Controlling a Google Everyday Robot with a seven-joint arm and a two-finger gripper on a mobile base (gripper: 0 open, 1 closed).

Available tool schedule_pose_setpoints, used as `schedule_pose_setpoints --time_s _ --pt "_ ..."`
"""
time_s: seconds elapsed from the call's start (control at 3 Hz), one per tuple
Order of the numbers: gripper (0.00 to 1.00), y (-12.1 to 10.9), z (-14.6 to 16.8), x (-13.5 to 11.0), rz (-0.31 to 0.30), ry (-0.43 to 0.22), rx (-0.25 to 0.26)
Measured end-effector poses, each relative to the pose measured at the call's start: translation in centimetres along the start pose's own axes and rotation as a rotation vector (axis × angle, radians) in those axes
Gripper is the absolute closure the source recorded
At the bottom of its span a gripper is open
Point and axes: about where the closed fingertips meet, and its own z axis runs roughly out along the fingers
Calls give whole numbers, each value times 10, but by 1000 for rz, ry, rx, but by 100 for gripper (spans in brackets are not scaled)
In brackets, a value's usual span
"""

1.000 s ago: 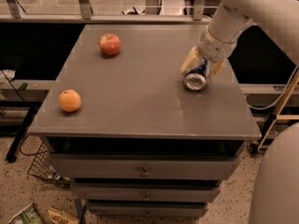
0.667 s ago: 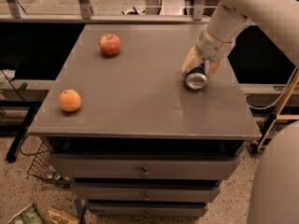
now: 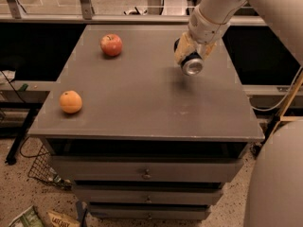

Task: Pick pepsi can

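There was one pepsi can (image 3: 192,65), one apple (image 3: 111,45), one orange (image 3: 70,101) and one gripper (image 3: 190,56), all on or over a single grey table (image 3: 142,103).

The gripper was over the far right part of the tabletop, at the end of a pale arm (image 3: 215,11) reaching in from the upper right. Its yellowish fingers (image 3: 182,49) were clamped on either side of the can. The can lay tilted in that grasp, its silver end turned toward the near side, and it seemed to sit just clear of the top, with a faint shadow on the surface beside it.

The apple stood at the far left and the orange at the near left edge. Both were well apart from the can, and nothing lay between them and the gripper.

A rounded pale part of the robot (image 3: 279,178) filled the near right corner. On the floor at the near left sat a wire basket (image 3: 40,171), its contents too dim to tell, and a few packets (image 3: 45,217).

Under the tabletop were three drawers (image 3: 147,170), all shut, so their contents could not be seen.
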Motion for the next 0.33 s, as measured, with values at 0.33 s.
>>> schedule_pose_setpoints --time_s 0.33 --pt "100 23 -17 -14 -196 -39 -8"
